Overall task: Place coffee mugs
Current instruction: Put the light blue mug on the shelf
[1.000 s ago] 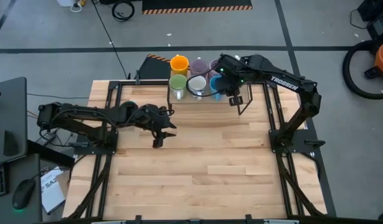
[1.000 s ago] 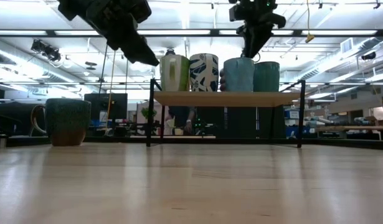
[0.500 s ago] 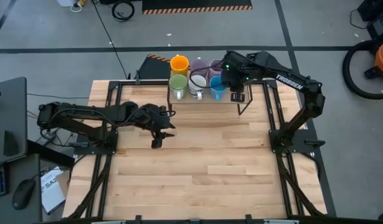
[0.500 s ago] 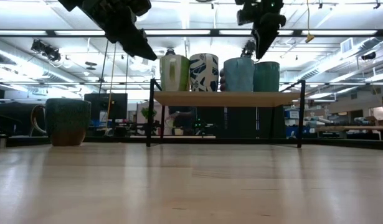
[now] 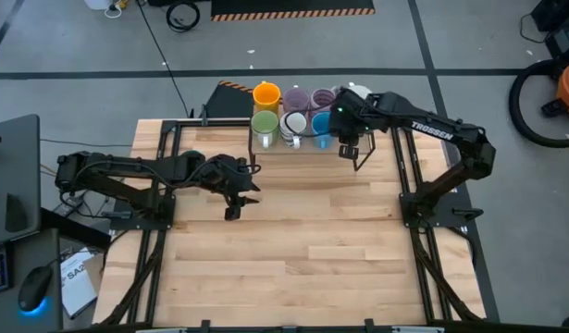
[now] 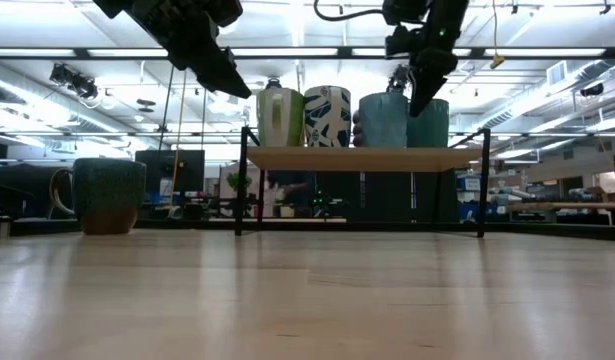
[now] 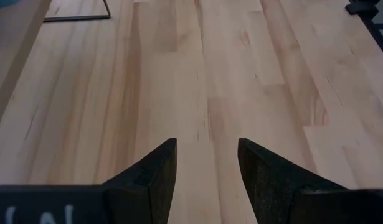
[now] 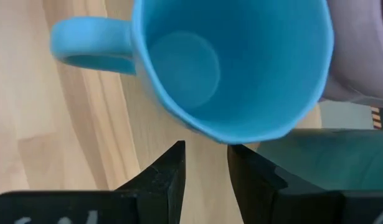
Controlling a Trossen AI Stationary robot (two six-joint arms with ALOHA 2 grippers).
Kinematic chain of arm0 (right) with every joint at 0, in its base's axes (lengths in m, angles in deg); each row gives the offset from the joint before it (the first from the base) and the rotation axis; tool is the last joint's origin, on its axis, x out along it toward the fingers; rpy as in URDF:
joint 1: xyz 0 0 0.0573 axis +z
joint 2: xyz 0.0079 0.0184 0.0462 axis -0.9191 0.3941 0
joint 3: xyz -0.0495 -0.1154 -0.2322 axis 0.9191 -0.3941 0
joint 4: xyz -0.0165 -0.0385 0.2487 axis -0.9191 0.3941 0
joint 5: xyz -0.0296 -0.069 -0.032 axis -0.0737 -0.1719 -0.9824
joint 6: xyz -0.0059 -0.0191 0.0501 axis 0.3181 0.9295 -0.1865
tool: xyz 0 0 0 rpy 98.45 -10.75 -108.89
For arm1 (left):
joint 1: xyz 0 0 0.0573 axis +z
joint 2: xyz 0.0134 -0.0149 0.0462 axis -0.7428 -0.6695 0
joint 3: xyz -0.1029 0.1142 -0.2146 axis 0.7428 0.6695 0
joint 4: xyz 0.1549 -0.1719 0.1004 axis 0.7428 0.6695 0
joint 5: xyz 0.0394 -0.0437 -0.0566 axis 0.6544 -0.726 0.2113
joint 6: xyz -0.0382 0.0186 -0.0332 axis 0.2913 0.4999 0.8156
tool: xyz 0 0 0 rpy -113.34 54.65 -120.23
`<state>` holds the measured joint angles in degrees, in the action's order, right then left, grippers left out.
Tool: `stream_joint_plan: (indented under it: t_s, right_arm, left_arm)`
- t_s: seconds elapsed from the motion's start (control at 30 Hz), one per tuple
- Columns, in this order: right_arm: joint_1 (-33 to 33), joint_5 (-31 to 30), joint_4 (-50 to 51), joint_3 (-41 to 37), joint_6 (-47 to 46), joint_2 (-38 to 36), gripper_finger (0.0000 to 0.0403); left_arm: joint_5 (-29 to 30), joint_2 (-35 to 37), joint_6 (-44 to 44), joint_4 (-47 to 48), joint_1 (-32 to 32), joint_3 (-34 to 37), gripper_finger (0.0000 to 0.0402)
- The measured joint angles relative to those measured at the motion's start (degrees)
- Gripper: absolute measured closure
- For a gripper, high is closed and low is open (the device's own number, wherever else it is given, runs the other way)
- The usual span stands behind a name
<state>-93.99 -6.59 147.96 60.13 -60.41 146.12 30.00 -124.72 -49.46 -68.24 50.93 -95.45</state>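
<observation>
my right gripper (image 8: 205, 163) hovers empty over glossy blue mug (image 8: 231, 65) on slim wooden shelf (image 6: 362, 157), fingers narrowly parted; round ceramic mugs (image 5: 293, 109) cluster there; left gripper (image 7: 207, 163) spread above pale plank table (image 7: 228, 81)

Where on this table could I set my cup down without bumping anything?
The wide bare wood of the table nearer than the left hand is free. The far edge is crowded: mugs such as the orange mug and blue mug pack the small shelf, with the right hand beside them.
</observation>
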Motion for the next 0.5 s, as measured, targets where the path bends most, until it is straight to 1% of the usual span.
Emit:
stream_joint_plan:
  t_s: [0.23,0.5]
  right_arm:
    - [-0.68,0.0,-7.52,-5.58,-0.11,-3.31,0.0278]
    - [-1.09,-1.21,-11.46,-7.63,0.52,-3.26,0.0278]
  left_arm:
    - [0.0,-0.02,0.02,-0.02,0.0,0.0,0.0225]
    - [0.0,-0.02,0.85,-0.11,0.0,0.0,0.0225]
